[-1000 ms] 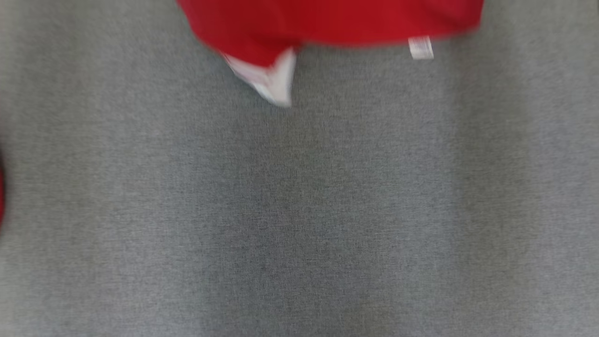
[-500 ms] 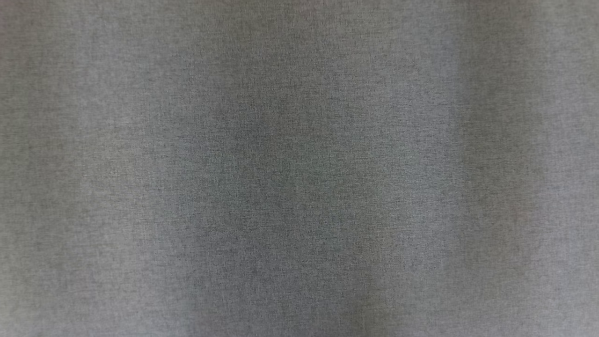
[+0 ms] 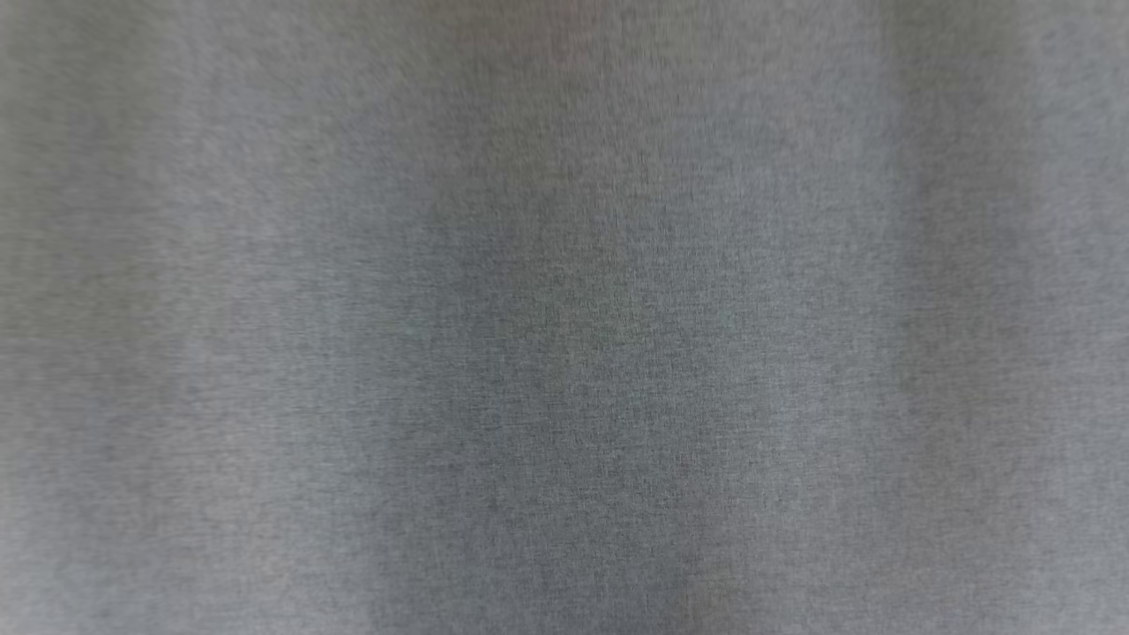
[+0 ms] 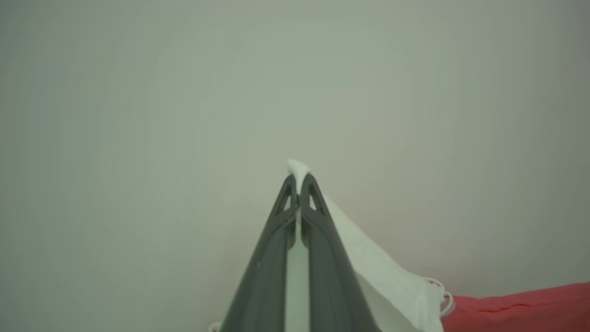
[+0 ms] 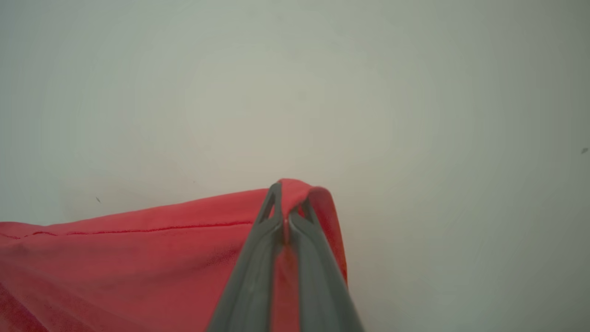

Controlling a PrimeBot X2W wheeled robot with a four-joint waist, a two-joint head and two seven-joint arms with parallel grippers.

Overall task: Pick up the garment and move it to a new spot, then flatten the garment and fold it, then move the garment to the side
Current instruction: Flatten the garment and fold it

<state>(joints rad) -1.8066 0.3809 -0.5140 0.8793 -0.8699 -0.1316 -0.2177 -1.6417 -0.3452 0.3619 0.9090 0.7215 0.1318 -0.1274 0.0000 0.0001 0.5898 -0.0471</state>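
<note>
1. Your garment [image 5: 138, 258], red with a white part, is held at two edges.
2. Your left gripper [image 4: 298, 182] pinches its white corner.
3. Your right gripper [image 5: 286, 203] pinches a red fold.
4. Your head view looks onto blurred grey cloth [image 3: 564, 317].

The grey surface [image 3: 564, 317] in the head view was smeared with blur. The garment [image 5: 138, 258] ran off the right wrist view's left and bottom edges, partly hidden behind the right pincer [image 5: 289, 203]. The left pincer [image 4: 298, 183] covered part of its white section; the red was cut off at right.
</note>
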